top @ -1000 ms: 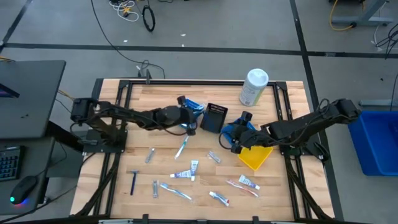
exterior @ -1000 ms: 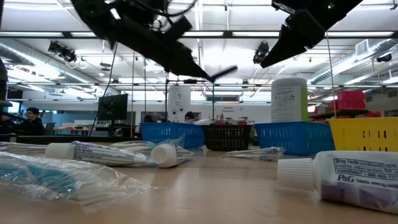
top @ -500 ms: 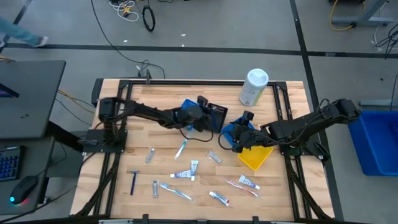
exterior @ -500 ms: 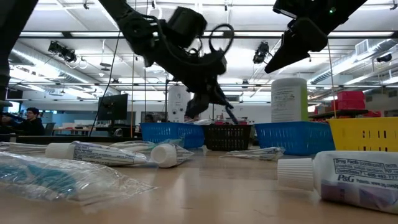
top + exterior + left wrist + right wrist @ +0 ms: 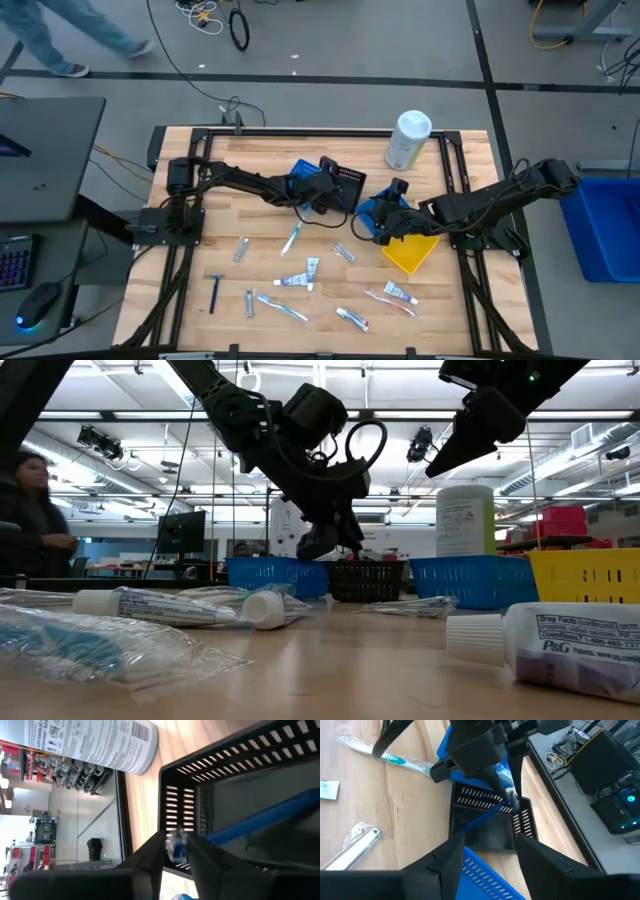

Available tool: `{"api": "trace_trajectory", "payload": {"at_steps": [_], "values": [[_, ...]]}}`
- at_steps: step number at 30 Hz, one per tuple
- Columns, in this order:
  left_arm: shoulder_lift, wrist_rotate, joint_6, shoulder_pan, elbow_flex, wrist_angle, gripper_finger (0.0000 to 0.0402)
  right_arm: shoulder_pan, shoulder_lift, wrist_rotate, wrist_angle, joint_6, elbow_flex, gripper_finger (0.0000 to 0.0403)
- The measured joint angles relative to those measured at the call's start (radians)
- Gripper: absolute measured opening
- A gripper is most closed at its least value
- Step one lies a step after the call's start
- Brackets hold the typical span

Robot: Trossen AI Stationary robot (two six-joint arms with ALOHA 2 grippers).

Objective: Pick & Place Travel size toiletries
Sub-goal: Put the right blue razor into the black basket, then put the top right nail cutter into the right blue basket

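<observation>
Hovering over the black tray (image 5: 346, 187) near the counter's (image 5: 200, 240) far edge, the left claw (image 5: 176, 851) is narrowly pinched on a small clear-wrapped toiletry (image 5: 176, 846). A blue comb (image 5: 260, 818) is seen lying slantwise inside the tray, directly below. The right claw (image 5: 385, 222) waits partly open beside the blue tray (image 5: 368, 212), with loose toothbrushes (image 5: 291, 238) spread toward the near edge.

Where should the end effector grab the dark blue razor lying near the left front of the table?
Grip the blue razor across its slim handle at mid-length, coming straight down from above: it lies flat, alone on bare wood, so fingers likely fit either side.
</observation>
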Motion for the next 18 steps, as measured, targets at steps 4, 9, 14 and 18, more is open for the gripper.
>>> {"api": "trace_trajectory", "payload": {"at_steps": [4,9,14,18], "values": [[0.0,0.001,-0.003,-0.002,0.0,-0.028,0.0133,0.0,0.0,-0.001,0.0,0.023,0.0,0.0185],[-0.015,0.003,-0.041,-0.02,0.0,-0.025,0.0157,0.0,0.0,-0.002,0.0,0.036,0.0,0.0194],[-0.11,0.011,-0.154,-0.041,0.0,-0.069,0.0161,0.0,0.0,-0.025,-0.001,0.094,0.0,0.0207],[-0.231,0.11,-0.303,-0.044,0.0,-0.187,0.0161,0.0,0.0,-0.069,-0.001,0.136,0.0,0.0214]]}}
